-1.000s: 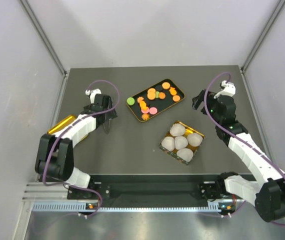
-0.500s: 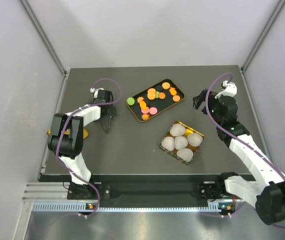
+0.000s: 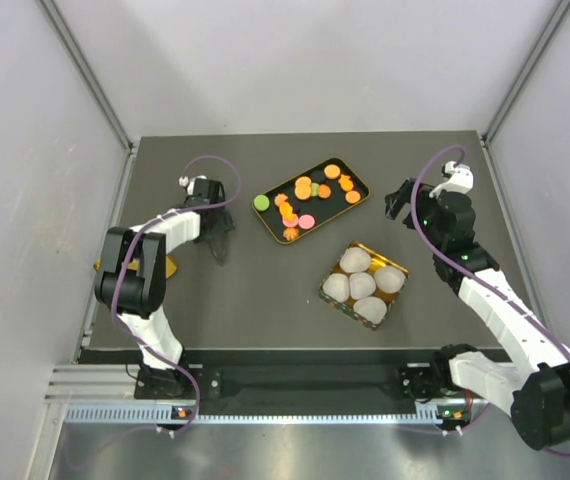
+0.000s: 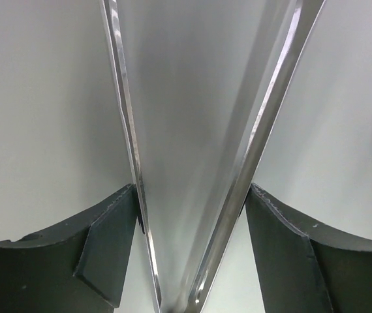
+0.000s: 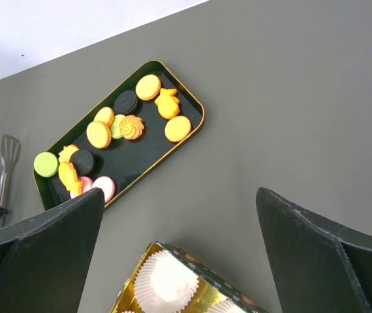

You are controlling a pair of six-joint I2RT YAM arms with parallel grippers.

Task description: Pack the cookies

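Note:
The cookies (image 3: 305,187) are small orange, pink, green and dark discs lying in a black gold-rimmed tray (image 3: 330,208) at the back middle. They also show in the right wrist view (image 5: 98,134). My left gripper (image 3: 215,232) is left of the tray and part open around metal tongs (image 3: 217,246). In the left wrist view the tongs' two shiny arms (image 4: 124,130) spread upward from between my fingers (image 4: 108,248). My right gripper (image 3: 400,200) is open and empty, right of the tray and above the table (image 5: 179,195).
A gold box (image 3: 355,245) with several white paper cups (image 3: 362,284) stands in front of the tray, and also shows in the right wrist view (image 5: 170,280). A gold lid (image 3: 165,266) lies under my left arm. The tongs' tips show in the right wrist view (image 5: 6,163).
My left arm has folded in, its elbow now over the gold lid, and the gripper has shifted slightly toward the tray. My right arm has barely moved.

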